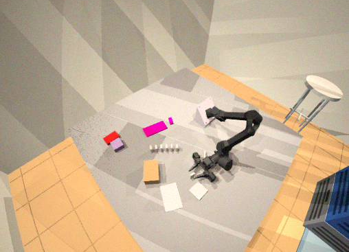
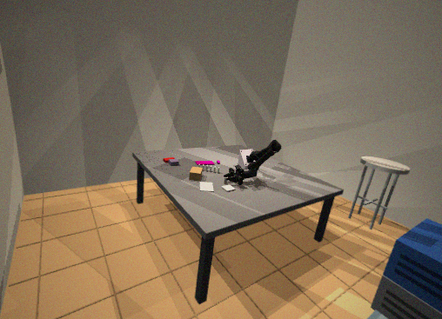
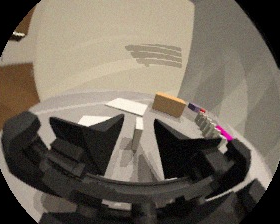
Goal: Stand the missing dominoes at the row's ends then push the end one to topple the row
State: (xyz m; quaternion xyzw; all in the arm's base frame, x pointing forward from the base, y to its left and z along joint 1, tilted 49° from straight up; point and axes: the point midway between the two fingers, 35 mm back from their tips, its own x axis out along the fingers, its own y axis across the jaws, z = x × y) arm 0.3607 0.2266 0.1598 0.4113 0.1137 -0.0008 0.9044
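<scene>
Several pale dominoes (image 1: 167, 147) (image 2: 218, 169) (image 3: 211, 128) stand upright in a spaced row left of my gripper in the top view. My gripper (image 1: 192, 174) (image 3: 139, 119) is open, low over the table, right of the row and a little nearer the front. A single pale domino (image 1: 192, 174) (image 3: 137, 134) looks upright in the space between the spread fingers, with gaps on both sides in the wrist view. Another small pale piece (image 1: 205, 154) shows beside the gripper's wrist; its pose is unclear. Finger contact with the table is too small to tell.
An orange box (image 1: 151, 171) (image 2: 196, 174) (image 3: 169, 105) stands in front of the row. Two white sheets (image 1: 171, 197) (image 1: 198, 191) lie nearer. A magenta slab (image 1: 155, 128) lies behind the row, with red (image 1: 111, 137) and purple (image 1: 117, 144) blocks farther left. A pale block (image 1: 203, 115) stands beside the arm's base.
</scene>
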